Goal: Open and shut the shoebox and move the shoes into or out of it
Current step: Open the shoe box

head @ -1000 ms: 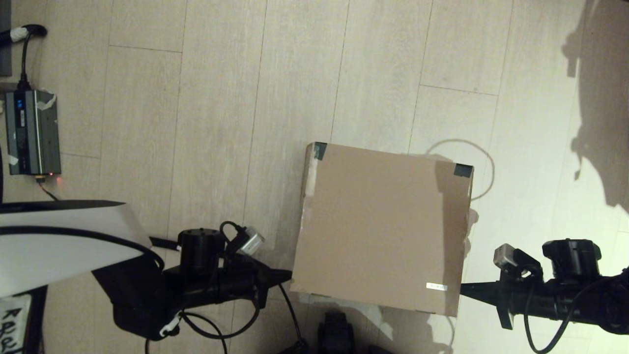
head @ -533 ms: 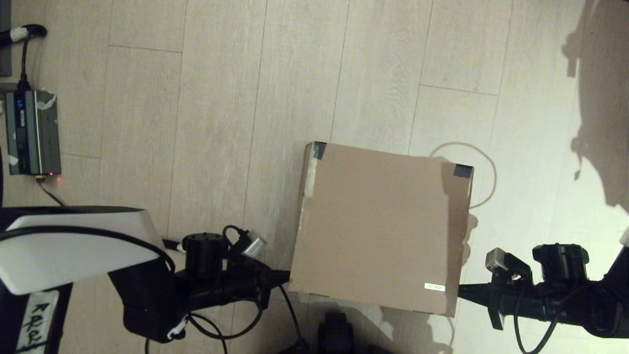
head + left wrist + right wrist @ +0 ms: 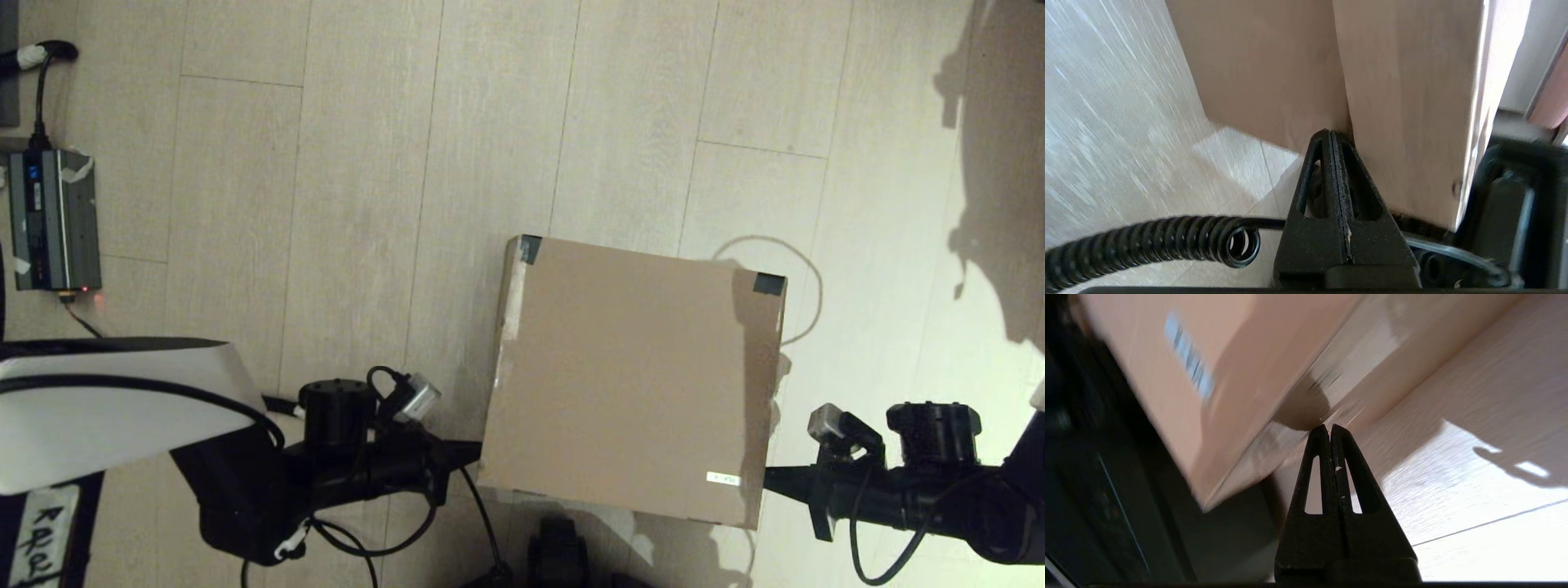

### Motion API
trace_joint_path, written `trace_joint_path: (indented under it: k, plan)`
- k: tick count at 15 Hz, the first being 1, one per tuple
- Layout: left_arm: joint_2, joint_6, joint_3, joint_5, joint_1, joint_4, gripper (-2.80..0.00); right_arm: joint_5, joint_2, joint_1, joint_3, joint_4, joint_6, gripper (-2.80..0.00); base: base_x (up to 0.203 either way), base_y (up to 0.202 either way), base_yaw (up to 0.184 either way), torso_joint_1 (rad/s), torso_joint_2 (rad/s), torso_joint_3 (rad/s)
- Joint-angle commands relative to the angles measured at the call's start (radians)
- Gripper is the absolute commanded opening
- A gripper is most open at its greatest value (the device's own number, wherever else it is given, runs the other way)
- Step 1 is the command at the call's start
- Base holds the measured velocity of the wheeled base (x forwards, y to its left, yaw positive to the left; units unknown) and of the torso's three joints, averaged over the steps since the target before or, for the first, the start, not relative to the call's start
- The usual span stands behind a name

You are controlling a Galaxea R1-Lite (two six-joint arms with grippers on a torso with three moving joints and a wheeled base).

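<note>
A: Left gripper (image 3: 476, 447)? Fingers pressed together, empty, tip touching the closed shoebox (image 3: 629, 384) at its near left corner

B: Right gripper (image 3: 767, 479), fingers likewise closed, meets the near right edge. Bare floor (image 3: 367, 163) lies beyond both. Since half a second ago the left arm has lowered slightly; the box hasn't moved

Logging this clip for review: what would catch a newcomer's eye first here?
The closed shoebox on the floor, black tape on its far corners. The left gripper and right gripper meet its near corners from either side, fingers shut. A grey power unit sits far left.
</note>
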Motion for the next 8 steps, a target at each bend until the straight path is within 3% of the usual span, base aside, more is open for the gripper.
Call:
trace_joint_path:
  k: [1, 6, 8]
  plan:
    - [-0.043, -0.014, 0.002, -0.003, 0.000, -0.007, -2.80, 0.001, -0.053, 0.000, -0.010, -0.006, 0.029, -2.80, 0.000, 0.000, 0.000, 0.000, 0.00, 0.000]
    - [-0.103, -0.036, 0.041, 0.001, -0.014, -0.004, -2.80, -0.019, -0.107, -0.002, -0.007, -0.002, 0.106, -2.80, 0.000, 0.000, 0.000, 0.000, 0.00, 0.000]
    - [-0.122, -0.074, 0.060, 0.001, -0.035, -0.004, -2.80, -0.032, -0.126, -0.001, -0.016, -0.001, 0.164, -2.80, 0.000, 0.000, 0.000, 0.000, 0.00, 0.000]
